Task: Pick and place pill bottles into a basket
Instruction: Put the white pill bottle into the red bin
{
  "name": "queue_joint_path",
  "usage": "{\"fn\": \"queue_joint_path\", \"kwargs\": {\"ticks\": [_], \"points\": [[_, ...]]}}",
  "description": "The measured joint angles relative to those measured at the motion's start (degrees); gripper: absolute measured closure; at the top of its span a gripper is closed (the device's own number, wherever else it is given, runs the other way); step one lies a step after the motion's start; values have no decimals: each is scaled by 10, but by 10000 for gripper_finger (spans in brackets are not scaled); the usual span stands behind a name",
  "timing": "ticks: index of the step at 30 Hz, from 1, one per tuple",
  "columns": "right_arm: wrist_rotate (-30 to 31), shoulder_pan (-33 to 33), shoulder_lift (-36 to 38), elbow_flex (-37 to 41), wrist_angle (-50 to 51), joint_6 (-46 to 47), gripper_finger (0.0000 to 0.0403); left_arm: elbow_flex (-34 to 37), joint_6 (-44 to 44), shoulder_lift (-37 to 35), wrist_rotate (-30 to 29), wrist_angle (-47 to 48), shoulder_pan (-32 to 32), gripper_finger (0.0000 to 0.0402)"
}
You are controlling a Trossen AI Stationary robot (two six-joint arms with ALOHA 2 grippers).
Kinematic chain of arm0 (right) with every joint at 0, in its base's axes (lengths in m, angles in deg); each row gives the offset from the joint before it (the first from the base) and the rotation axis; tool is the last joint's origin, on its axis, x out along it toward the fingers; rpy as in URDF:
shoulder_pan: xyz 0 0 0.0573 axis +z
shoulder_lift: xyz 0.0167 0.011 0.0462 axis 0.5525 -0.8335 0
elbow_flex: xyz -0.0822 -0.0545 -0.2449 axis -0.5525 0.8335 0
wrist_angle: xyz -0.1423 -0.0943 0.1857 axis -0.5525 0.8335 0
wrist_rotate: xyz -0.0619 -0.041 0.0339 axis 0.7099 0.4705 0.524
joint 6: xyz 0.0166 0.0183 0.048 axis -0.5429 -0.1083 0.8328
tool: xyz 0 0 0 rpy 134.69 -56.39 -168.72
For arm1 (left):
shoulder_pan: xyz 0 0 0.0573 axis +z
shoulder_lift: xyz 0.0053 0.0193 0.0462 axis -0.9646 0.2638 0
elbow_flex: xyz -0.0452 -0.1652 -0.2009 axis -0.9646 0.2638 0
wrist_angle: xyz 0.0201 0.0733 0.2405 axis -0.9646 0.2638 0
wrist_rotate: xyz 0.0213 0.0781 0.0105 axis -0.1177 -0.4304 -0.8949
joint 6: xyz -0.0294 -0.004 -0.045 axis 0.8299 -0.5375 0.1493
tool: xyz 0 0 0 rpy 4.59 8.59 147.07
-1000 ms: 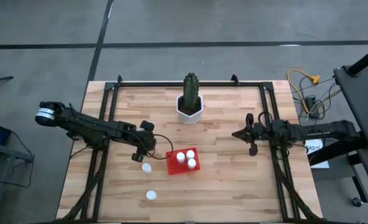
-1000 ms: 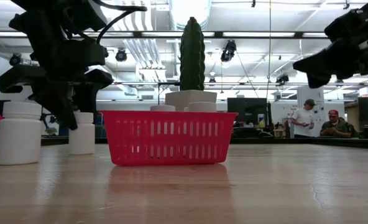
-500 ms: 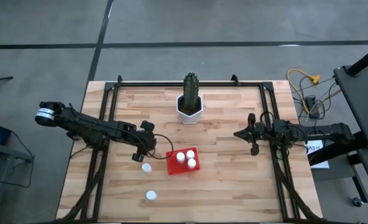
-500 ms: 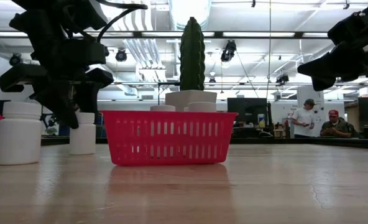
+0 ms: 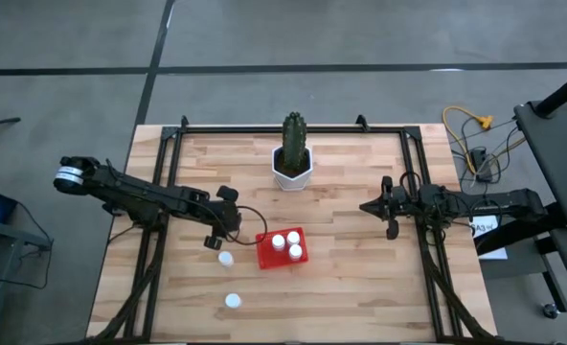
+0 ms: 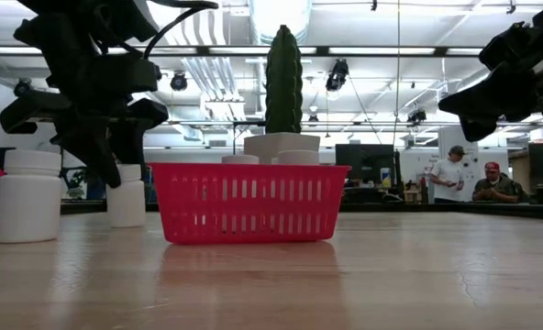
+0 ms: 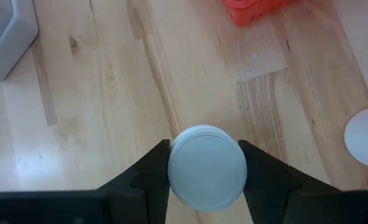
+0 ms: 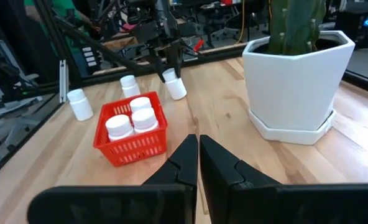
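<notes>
- My left claw (image 7: 206, 163) is gripping a pill bottle (image 7: 207, 165) by its white cap, just left of the red basket (image 5: 283, 249) on the worktop (image 5: 360, 278).
- Three bottles (image 5: 286, 244) are sitting inside the basket.
- My right claw (image 8: 198, 155) is hanging pressed closed, empty, near the cactus pot (image 8: 296, 81).

- Bright red basket (image 5: 283, 248) with slotted sides, on a pale blond wood-grain table (image 5: 351, 287).
- White pill bottles (image 5: 287, 244) inside the basket; two more (image 5: 226, 259) white beside it.
- Green cactus (image 5: 294, 137) in white pot (image 5: 292, 173) behind the basket.
</notes>
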Motion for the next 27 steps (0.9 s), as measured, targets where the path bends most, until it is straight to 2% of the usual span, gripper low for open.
{"fn": "queue_joint_path", "kwargs": {"ticks": [11,27], "points": [[-1,0,0,0,1,0,394,-23,-7,2,1,38,0,258],[0,0,0,0,2,1,394,-153,-92,3,27,114,-21,258]]}}
